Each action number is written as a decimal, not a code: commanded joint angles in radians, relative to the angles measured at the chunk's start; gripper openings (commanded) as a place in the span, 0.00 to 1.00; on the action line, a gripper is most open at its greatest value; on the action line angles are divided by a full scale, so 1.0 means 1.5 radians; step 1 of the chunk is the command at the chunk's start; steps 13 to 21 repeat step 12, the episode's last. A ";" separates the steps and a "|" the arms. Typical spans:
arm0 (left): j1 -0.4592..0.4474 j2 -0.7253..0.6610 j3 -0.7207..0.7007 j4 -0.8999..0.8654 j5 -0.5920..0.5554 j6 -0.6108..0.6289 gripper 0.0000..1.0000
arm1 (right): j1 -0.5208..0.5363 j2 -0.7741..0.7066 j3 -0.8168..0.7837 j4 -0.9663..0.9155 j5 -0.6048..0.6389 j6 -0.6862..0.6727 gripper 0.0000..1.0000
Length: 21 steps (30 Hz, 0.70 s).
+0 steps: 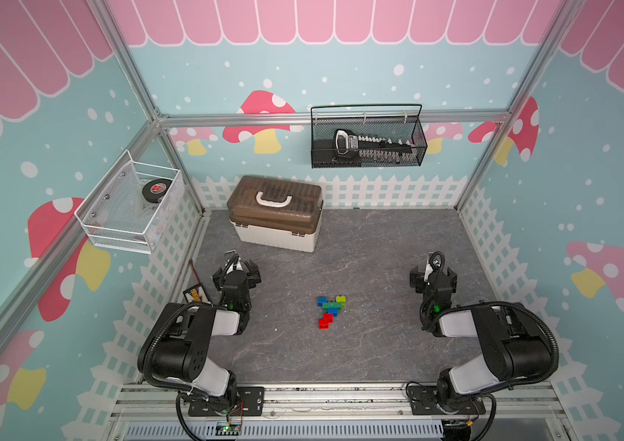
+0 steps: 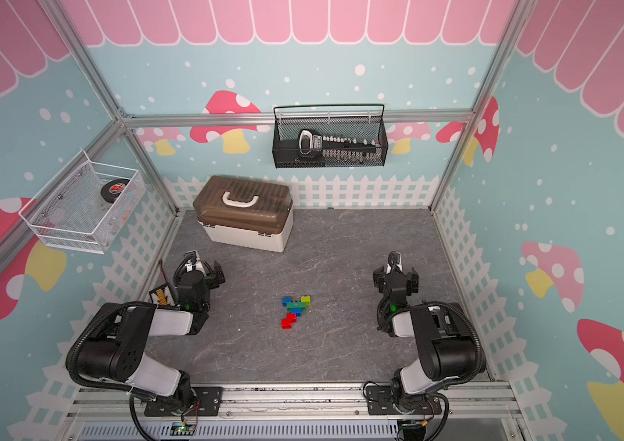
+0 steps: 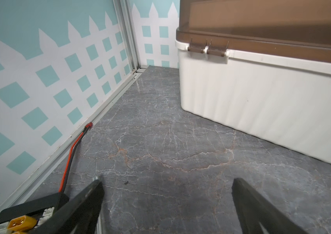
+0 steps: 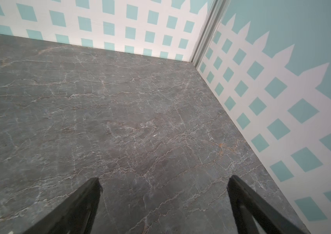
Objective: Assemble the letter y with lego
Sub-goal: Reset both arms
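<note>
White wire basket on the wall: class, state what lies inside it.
In the white wire basket lies a black round disc with a red mark. Pale items beside it blur behind the mesh and cannot be named.

The letter y (image 1: pixel 330 310) lies alone mid-table, well apart from both arms, with bare grey table (image 1: pixel 379 267) on every side of it. Ahead of the left gripper (image 3: pixel 166 180) the white storage box (image 3: pixel 262 91) walls off the far side, and a black connector board (image 3: pixel 35 204) with its red-black wire (image 3: pixel 68 162) lies just beside the gripper along the wall. The right gripper (image 4: pixel 164 177) faces bare table up to the corner walls.
</note>
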 commanded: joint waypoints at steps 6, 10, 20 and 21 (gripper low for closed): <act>0.001 -0.001 0.008 0.038 0.003 0.013 0.99 | -0.002 0.003 0.002 0.027 -0.023 -0.013 0.99; 0.001 -0.001 0.008 0.037 0.003 0.011 1.00 | -0.011 0.001 0.010 0.007 -0.036 -0.005 0.99; 0.001 -0.004 0.009 0.030 0.003 0.009 0.99 | -0.011 -0.002 0.009 0.005 -0.038 -0.005 0.99; 0.001 -0.004 0.009 0.030 0.003 0.009 0.99 | -0.011 -0.002 0.009 0.005 -0.038 -0.005 0.99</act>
